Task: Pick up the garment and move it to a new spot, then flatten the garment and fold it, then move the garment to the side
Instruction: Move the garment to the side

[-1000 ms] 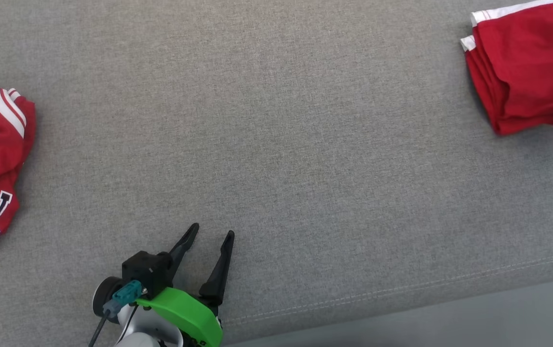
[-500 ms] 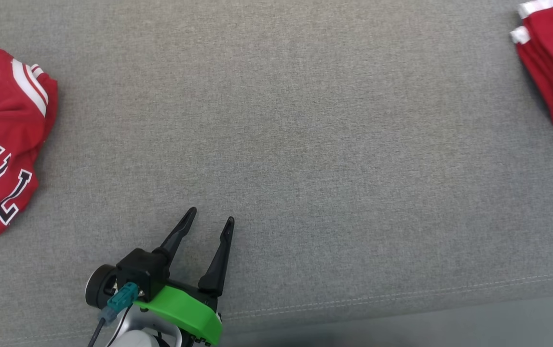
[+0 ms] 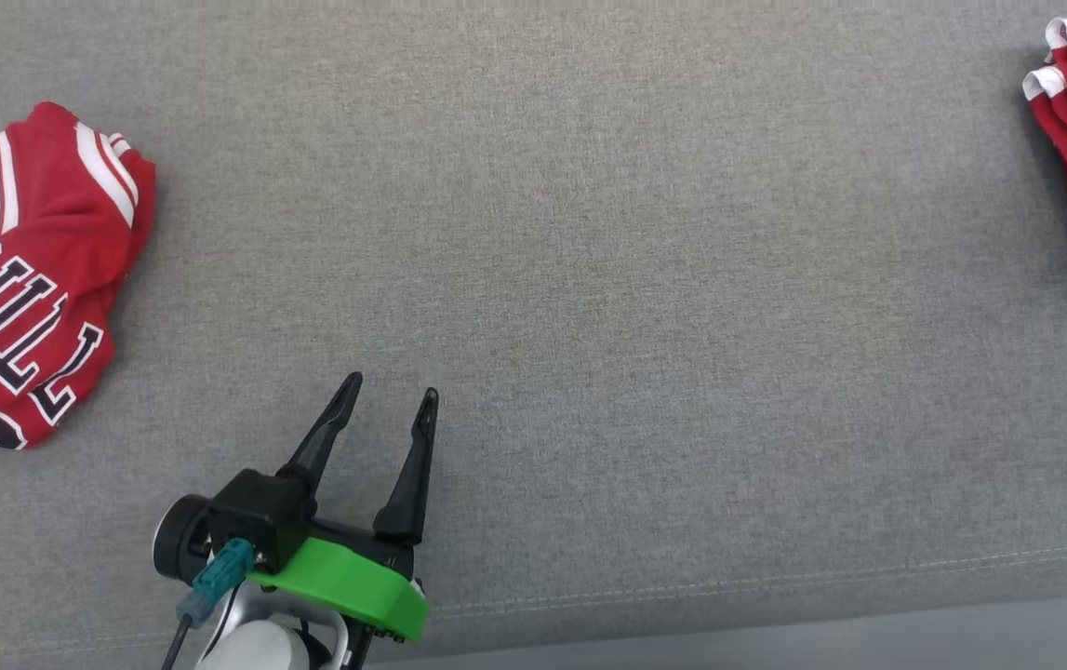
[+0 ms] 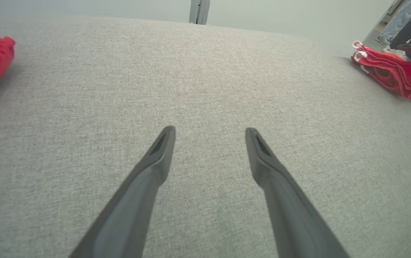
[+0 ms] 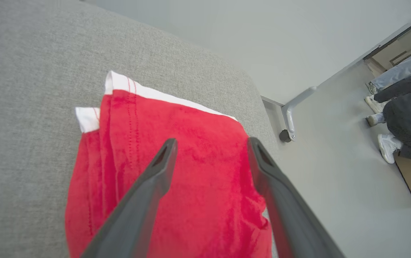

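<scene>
Grey cushion is my reference. I see the folded red garment lying on the cushion's right end, close to its edge. My right gripper hangs over it there, jaws apart and clamping nothing. My left gripper sits near the cushion's front seam, jaws spread. A crumpled lettered jersey lies at the cushion's left end.

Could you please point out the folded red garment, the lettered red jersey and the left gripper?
Folded red garment [image 5: 205, 179]: right wrist view, middle of its top layer.
Lettered red jersey [image 3: 35, 279]: head view, chest panel beside the lettering.
Left gripper [image 3: 391, 385]: head view, midway between its open jaws' tips.
</scene>
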Available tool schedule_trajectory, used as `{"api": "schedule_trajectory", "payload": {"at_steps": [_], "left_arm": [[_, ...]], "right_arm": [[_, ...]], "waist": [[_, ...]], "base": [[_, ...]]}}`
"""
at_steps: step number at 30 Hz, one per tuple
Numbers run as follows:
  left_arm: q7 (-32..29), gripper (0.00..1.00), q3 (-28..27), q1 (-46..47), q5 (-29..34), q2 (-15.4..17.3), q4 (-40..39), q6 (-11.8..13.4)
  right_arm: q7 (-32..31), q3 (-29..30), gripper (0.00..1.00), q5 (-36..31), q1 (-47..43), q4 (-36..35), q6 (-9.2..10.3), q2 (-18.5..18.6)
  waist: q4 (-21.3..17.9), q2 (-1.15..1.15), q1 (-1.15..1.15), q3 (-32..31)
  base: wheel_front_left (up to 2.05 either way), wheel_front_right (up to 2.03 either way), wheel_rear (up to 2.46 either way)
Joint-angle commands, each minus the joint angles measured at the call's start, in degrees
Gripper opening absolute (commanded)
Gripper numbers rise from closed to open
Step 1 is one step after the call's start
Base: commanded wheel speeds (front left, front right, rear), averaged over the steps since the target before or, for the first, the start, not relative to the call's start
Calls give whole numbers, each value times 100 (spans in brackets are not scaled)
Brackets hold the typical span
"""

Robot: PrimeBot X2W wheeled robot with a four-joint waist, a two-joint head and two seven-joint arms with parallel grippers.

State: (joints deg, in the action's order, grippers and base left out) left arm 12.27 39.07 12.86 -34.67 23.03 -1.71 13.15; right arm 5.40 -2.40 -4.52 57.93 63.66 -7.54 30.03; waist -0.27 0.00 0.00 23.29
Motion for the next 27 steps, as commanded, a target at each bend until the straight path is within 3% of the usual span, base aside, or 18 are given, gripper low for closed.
{"api": "schedule_trajectory", "payload": {"at_steps": [1,14,21,27], "left_arm": [[44,100,-33,76,-5,-7,19,29],[186,100,-528,-202,-533,-318,440,191],[114,100,-816,-164,-1024,-475,919,104],[-78,100,-1033,-104,-1323,-462,1229,190]], "right_arm": [[57,67,100,9,-106,-28,10,-19],[668,1277,100,523,-783,-118,10,-688],[851,1376,100,892,-1311,-299,9,-1146],[900,1182,100,1247,-1743,-569,9,-1567]], "waist": [[65,0,0,-190],[357,0,0,-1355],[570,0,0,-1939],[581,0,0,-2341]], "base": [[0,0,0],[0,0,0],[0,0,0],[0,0,0]]}}
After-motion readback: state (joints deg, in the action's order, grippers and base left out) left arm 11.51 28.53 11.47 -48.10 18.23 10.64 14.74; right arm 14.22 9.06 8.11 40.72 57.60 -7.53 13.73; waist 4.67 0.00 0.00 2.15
